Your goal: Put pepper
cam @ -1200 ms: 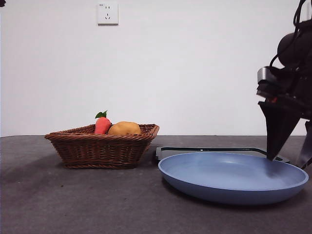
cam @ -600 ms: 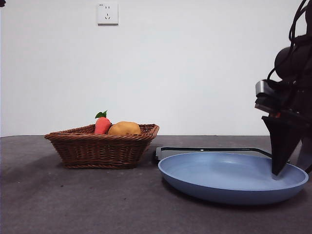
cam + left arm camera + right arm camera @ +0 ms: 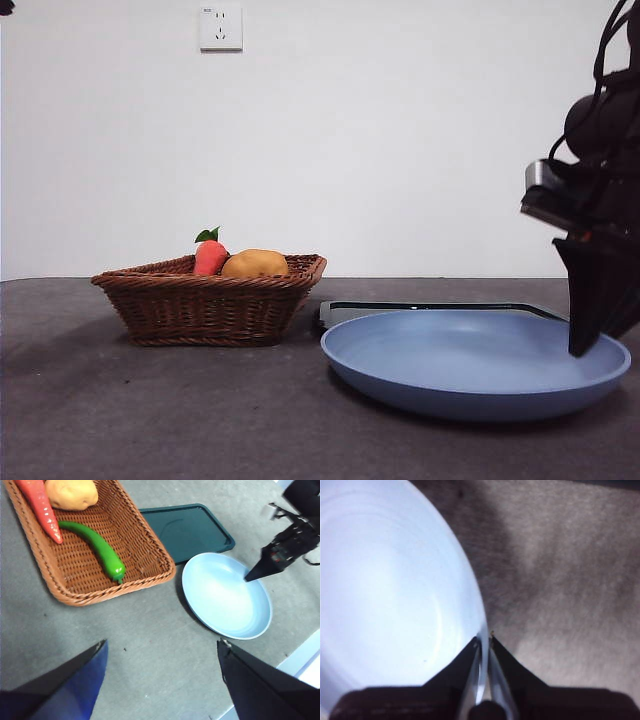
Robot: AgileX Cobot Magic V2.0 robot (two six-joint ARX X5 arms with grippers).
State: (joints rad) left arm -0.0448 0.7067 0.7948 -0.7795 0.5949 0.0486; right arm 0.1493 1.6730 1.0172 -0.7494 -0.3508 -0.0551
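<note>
Front view: my right pincer (image 3: 585,345) stands at the plate (image 3: 475,385) edge. Left wrist view: the pepper (image 3: 97,547) lies in the basket (image 3: 150,577); my left pincer (image 3: 162,680) hangs apart, high. Right wrist view: the pincer is clamped on the rim — I should keep the pull gentle and level.

The pepper (image 3: 95,547) is seen in the left wrist view as a long, slim, glossy green piece, gently curved with rounded ends. It is laid flat on the woven floor of the basket (image 3: 150,577), just beside the carrot (image 3: 40,507) and near the potato (image 3: 71,493). In the front view it is hidden by the basket wall.
</note>
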